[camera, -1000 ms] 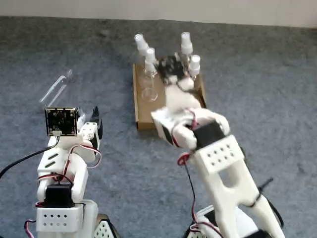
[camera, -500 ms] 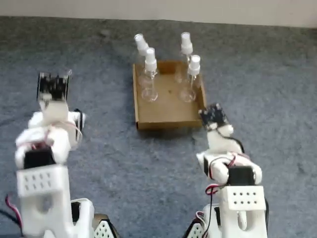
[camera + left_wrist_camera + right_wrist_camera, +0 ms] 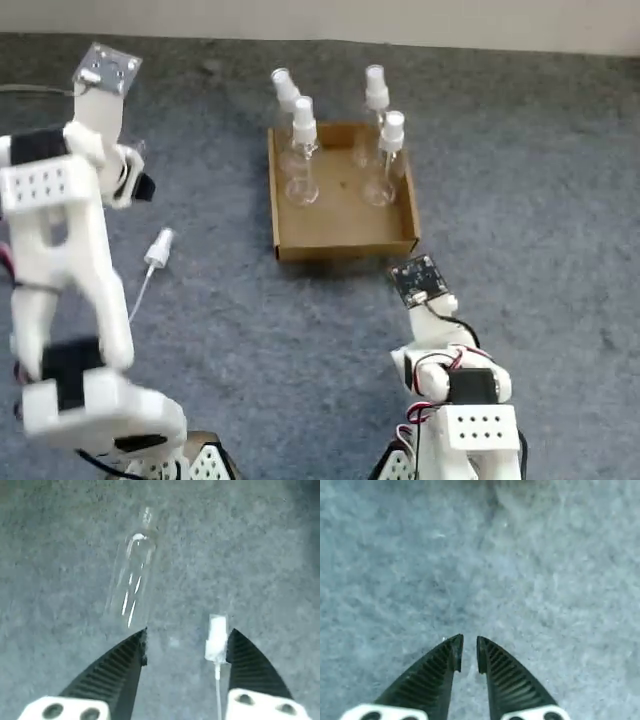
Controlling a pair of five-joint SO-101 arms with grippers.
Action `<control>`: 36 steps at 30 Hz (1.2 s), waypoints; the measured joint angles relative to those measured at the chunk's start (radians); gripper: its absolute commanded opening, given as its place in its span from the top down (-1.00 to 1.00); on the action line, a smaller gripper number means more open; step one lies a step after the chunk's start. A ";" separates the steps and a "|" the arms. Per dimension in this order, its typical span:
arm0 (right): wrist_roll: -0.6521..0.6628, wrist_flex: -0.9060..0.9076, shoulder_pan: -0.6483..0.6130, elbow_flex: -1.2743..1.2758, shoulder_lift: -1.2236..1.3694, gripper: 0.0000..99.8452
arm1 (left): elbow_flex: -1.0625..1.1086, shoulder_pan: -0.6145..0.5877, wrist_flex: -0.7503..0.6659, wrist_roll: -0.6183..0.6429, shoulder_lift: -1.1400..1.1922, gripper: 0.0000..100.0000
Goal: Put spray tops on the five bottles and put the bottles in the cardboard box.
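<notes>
Surface: grey carpet [image 3: 520, 200] covers the whole table under both arms.
Left gripper: left gripper [image 3: 186, 640] is spread wide and holds nothing, hanging over the carpet.
Loose bottle: a clear bottle [image 3: 132, 580] with no top lies on its side just beyond one fingertip [image 3: 141, 639] of the left gripper, its neck pointing away from the tool.
Loose top: a white spray top [image 3: 216, 637] lies on the carpet between the left gripper's fingers, just beside the other one, with its thin tube running back toward the tool's base.
Right gripper: right gripper [image 3: 469, 650] has its jaws almost together with only a thin gap, and nothing is in it; bare carpet lies below it.
Box: the cardboard box [image 3: 345, 245] sits ahead of the folded right arm, well apart from the left gripper.
Boxed bottles: four bottles [image 3: 303, 150] with white spray tops stand upright in the far half of the box.
</notes>
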 measured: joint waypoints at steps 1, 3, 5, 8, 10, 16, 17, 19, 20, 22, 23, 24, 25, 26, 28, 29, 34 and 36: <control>0.000 0.000 0.000 0.000 -0.002 0.99 | -0.052 0.000 0.011 0.000 0.058 0.54; 0.000 0.000 0.000 0.000 -0.002 0.99 | -0.149 0.000 0.060 0.000 0.175 0.54; 0.000 0.000 0.000 0.000 -0.002 0.99 | -0.224 0.003 0.124 0.000 0.282 0.55; 0.000 -0.002 0.000 0.000 -0.002 0.99 | -0.298 0.003 0.207 0.000 0.414 0.57; 0.000 -0.003 0.000 0.000 -0.002 0.99 | -0.325 0.003 0.233 0.000 0.480 0.62; 0.000 -0.021 0.000 0.000 -0.002 0.99 | -0.339 0.003 0.270 -0.003 0.580 0.64; 0.000 -0.023 0.000 0.000 -0.002 0.99 | -0.339 0.009 0.270 -0.003 0.594 0.64; 0.000 -0.023 0.000 0.000 -0.002 0.99 | -0.339 0.026 0.279 -0.003 0.621 0.64; 0.000 -0.023 0.000 0.000 -0.002 0.99 | -0.339 0.038 0.292 -0.003 0.635 0.64; 0.000 -0.023 0.000 0.000 -0.002 0.99 | -0.339 0.068 0.322 -0.002 0.660 0.64; 0.000 -0.023 0.000 0.000 -0.002 0.99 | -0.339 0.083 0.334 0.006 0.667 0.64; 0.000 -0.023 0.000 0.000 -0.002 0.99 | -0.339 0.098 0.345 0.031 0.672 0.65; 0.000 -0.023 0.000 0.000 -0.002 0.99 | -0.339 0.114 0.348 0.052 0.677 0.68; 0.000 -0.023 0.000 0.000 -0.002 0.99 | -0.339 0.129 0.351 0.069 0.677 0.72; 0.000 -0.023 0.000 0.000 -0.002 0.99 | -0.339 0.158 0.356 0.091 0.677 0.79; 0.000 -0.023 0.000 0.000 -0.002 0.99 | -0.339 0.173 0.359 0.104 0.677 0.81; 0.000 -0.025 0.000 0.000 -0.002 0.99 | -0.339 0.245 0.367 0.239 0.677 0.81; 0.000 -0.025 0.000 0.000 -0.002 0.99 | -0.339 0.276 0.371 0.284 0.677 0.81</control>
